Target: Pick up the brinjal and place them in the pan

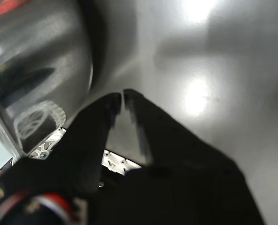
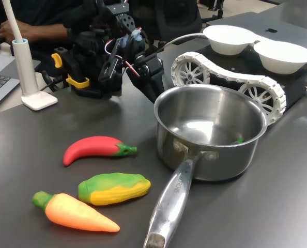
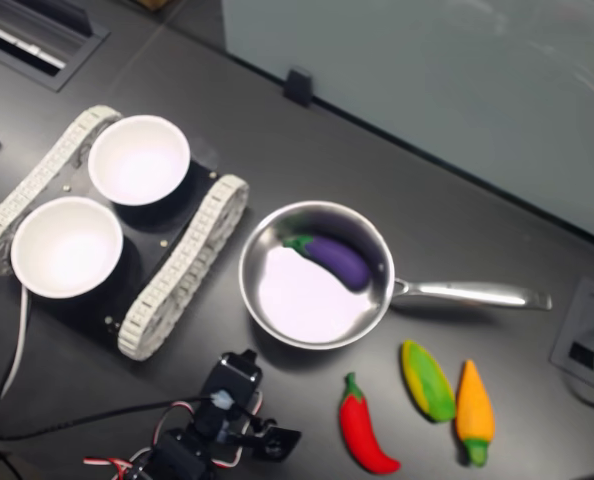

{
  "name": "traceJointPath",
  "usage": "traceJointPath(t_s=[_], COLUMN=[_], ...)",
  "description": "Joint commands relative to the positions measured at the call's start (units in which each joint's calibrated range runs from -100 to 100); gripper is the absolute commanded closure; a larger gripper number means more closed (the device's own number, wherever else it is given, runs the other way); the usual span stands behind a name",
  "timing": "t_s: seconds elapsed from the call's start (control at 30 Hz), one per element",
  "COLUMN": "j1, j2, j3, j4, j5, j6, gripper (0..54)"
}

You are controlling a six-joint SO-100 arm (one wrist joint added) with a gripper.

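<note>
The purple brinjal [image 3: 337, 258] with its green cap lies inside the steel pan [image 3: 297, 300], toward the far side of the pan's base in the second exterior view. In the first exterior view the pan's wall [image 2: 220, 165] hides it except for a green bit low inside. The pan's long handle [image 2: 169, 206] points toward the front edge there. My gripper [image 1: 122, 98] is shut on nothing, its black fingertips almost touching. It hangs just outside the pan's rim [image 2: 154, 88], between the pan and the arm's base [image 3: 277, 440].
A red chilli toy [image 2: 94, 149], a corn toy [image 2: 113, 187] and a carrot toy [image 2: 73, 212] lie on the first exterior view's left of the handle. A tracked rover [image 2: 231, 72] carrying two white bowls [image 2: 231, 39] stands behind the pan. A white stand [image 2: 32, 77] and a person's hand [image 2: 9, 31] are at the back left.
</note>
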Motion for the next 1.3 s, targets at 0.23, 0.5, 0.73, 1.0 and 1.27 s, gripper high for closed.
traceJointPath(t_s=[0.23, 0.5, 0.73, 1.0, 1.27], j1=[0.6, 0.6, 0.6, 0.6, 0.6], j2=[-0.7, -0.7, -0.7, -0.7, -0.7], j3=[-1.1, -1.1, -1.1, -1.1, -1.1], j4=[-2.4, -2.4, -2.4, -2.4, -2.4], j5=[-0.3, -0.3, -0.2, -0.2, -0.2], j6=[-0.5, -0.5, -0.5, -0.5, -0.5], gripper=[53.4, 53.4, 52.1, 53.4, 53.4])
